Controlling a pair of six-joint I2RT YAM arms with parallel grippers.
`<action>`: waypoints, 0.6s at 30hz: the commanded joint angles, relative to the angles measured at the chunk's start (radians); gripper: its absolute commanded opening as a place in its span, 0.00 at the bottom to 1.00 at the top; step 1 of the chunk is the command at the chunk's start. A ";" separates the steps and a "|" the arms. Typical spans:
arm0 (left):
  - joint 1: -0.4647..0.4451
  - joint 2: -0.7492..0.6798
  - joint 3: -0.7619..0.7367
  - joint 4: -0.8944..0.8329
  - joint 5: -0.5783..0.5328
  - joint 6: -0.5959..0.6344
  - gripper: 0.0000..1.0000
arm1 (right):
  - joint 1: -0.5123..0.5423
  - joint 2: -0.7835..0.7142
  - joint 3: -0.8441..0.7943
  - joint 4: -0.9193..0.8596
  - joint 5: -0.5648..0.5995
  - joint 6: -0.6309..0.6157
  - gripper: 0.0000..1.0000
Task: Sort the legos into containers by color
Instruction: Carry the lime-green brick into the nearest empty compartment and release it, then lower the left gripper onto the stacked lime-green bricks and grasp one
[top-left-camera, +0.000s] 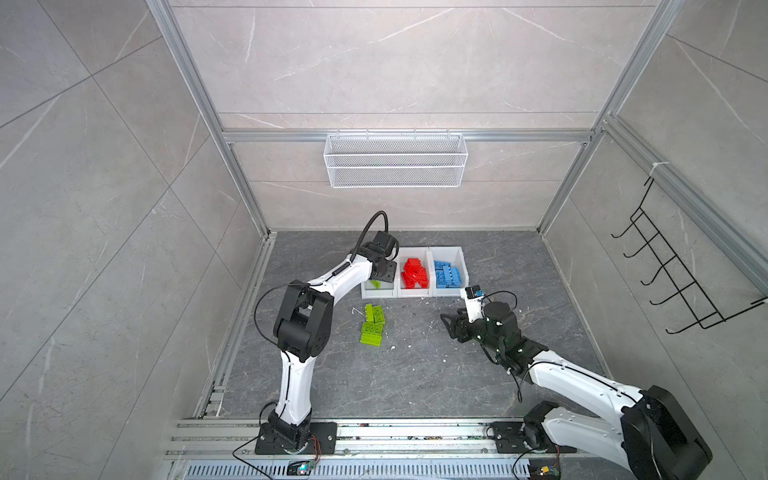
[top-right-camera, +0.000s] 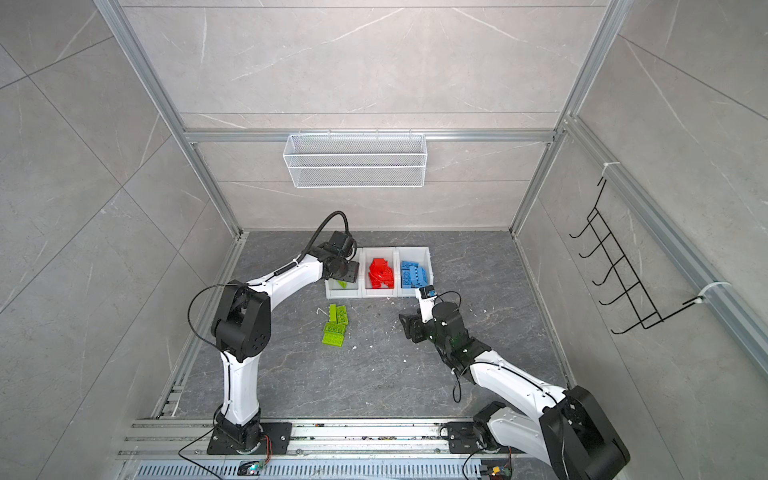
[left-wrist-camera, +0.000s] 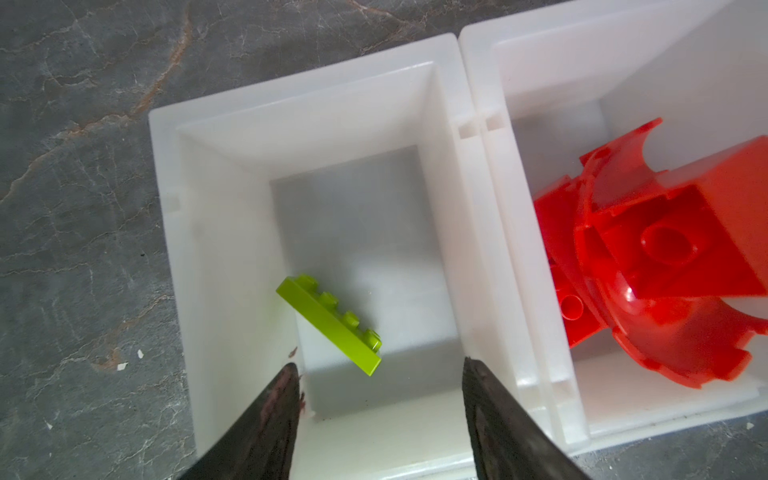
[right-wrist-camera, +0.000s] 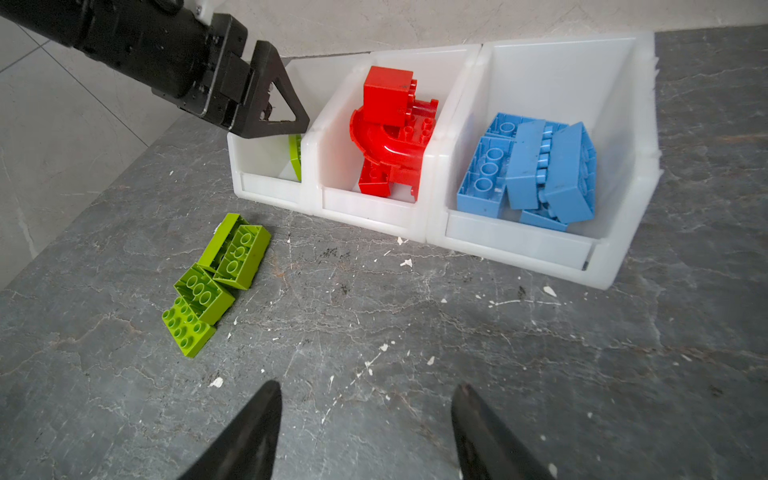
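Black left pincer (left-wrist-camera: 379, 362) points down over leftmost bin (left-wrist-camera: 232, 120), jaws apart, empty; green brick (left-wrist-camera: 330, 324) tilted inside.

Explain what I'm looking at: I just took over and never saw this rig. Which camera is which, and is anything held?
Two white robot arms work on a dark tabletop. The two wide pictures come from one overhead camera pair; the two close-ups look out from each arm's wrist. Three joined white bins hold red bricks, blue bricks and, under the left pincer, one lime brick lying tilted. A cluster of lime bricks sits on the tabletop. Both the left and the right pincer are open, holding nothing.
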 joint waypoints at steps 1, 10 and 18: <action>-0.003 -0.185 -0.053 -0.025 -0.016 -0.013 0.66 | 0.012 0.005 0.009 -0.012 0.034 -0.024 0.66; -0.022 -0.501 -0.386 -0.076 -0.021 -0.137 0.65 | 0.044 0.038 -0.017 0.030 0.058 -0.047 0.66; -0.025 -0.525 -0.551 0.019 -0.011 -0.192 0.64 | 0.093 0.070 -0.002 0.019 0.094 -0.078 0.66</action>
